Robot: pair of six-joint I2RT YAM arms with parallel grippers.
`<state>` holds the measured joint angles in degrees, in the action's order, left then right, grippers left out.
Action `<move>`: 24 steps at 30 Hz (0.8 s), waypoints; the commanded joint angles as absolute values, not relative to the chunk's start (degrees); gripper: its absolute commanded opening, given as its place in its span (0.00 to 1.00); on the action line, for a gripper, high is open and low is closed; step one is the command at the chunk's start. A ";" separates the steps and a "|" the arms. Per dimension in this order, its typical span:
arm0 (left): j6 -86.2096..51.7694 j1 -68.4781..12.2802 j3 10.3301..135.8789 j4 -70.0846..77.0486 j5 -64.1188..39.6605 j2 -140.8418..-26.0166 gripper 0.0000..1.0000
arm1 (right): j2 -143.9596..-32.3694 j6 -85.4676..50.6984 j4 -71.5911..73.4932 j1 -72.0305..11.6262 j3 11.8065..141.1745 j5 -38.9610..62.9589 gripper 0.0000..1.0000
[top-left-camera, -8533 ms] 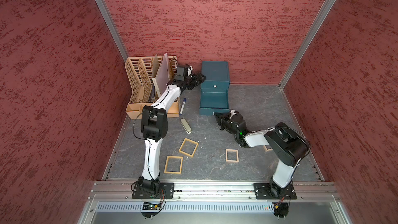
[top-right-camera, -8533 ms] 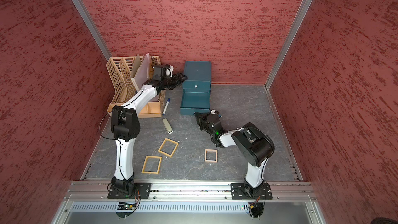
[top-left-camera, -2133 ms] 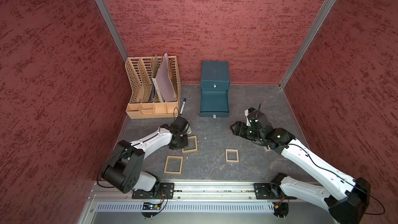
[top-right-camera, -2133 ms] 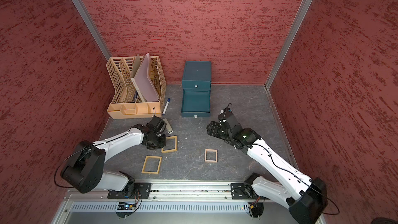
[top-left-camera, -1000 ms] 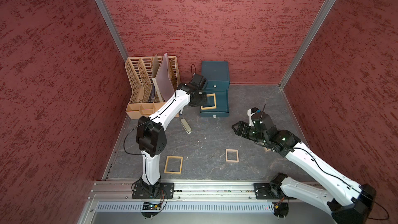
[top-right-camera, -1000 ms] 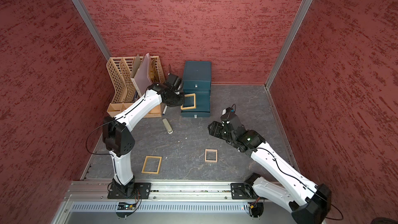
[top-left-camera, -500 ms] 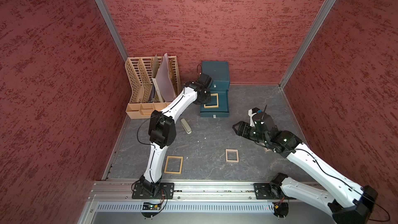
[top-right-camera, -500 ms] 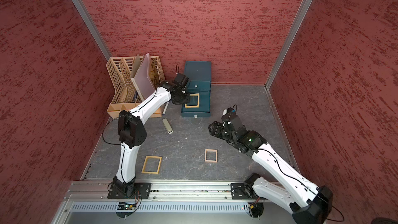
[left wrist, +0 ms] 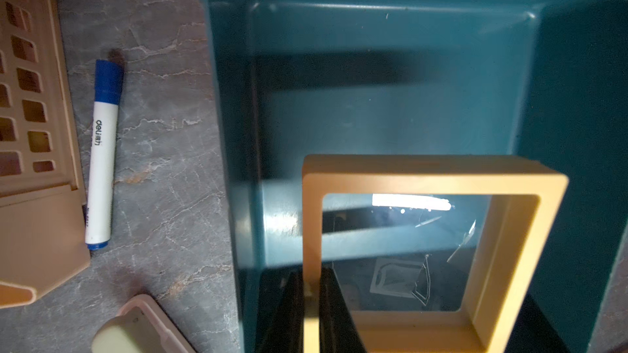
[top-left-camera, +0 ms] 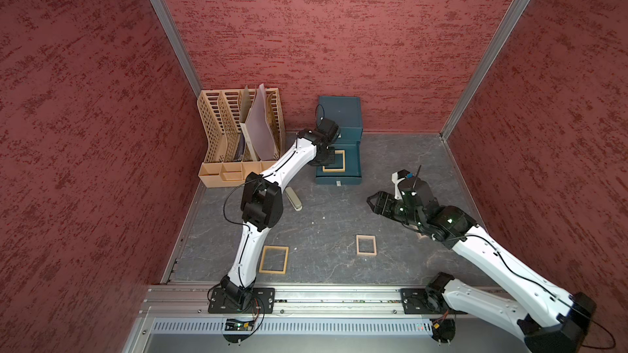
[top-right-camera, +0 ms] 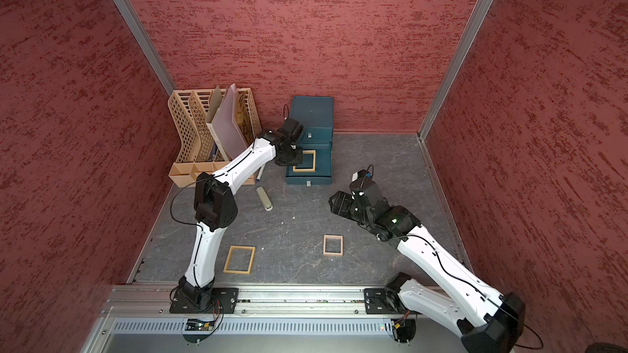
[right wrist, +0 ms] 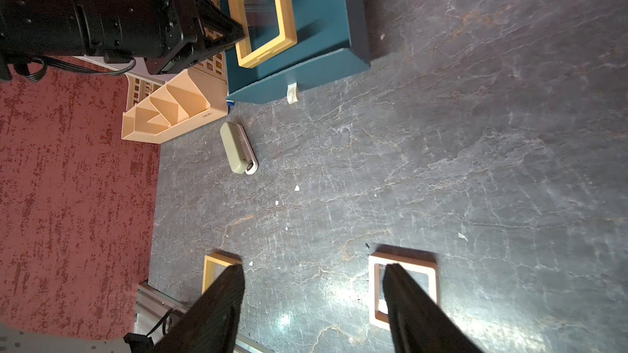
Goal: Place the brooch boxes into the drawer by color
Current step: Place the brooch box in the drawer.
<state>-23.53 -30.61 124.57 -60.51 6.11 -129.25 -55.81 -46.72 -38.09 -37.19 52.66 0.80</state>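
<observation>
left hand (left wrist: 311, 288) | clamps tan brooch box (left wrist: 424, 173) edge | above open drawer (left wrist: 373, 96)

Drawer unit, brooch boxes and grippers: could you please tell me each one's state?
lower drawer, pulled open
upper drawer, shut
held tan brooch box, over lower drawer, not yet released
left gripper, shut on held tan brooch box
right gripper, open, empty
larger loose brooch box, flat on table
smaller loose brooch box, flat on table

Tan brooch box (left wrist: 424, 173) over drawer (left wrist: 231, 113) (clear centre)
</observation>
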 commanded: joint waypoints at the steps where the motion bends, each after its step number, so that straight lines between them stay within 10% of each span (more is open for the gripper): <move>1: -23.77 -31.01 126.30 -61.45 7.03 -131.97 0.00 | -55.02 -46.88 -39.02 -37.70 53.90 -0.40 0.70; 10: -24.47 -31.28 126.68 -60.83 7.30 -132.72 0.00 | -54.95 -46.86 -39.03 -37.69 53.85 -0.43 0.70; 18: -24.52 -31.84 128.25 -61.62 7.49 -132.39 0.37 | -54.86 -47.00 -38.85 -37.69 53.51 -0.22 0.70; 24: -24.86 -32.08 128.84 -61.01 9.07 -128.67 0.37 | -54.67 -47.07 -38.84 -37.71 53.70 -0.28 0.70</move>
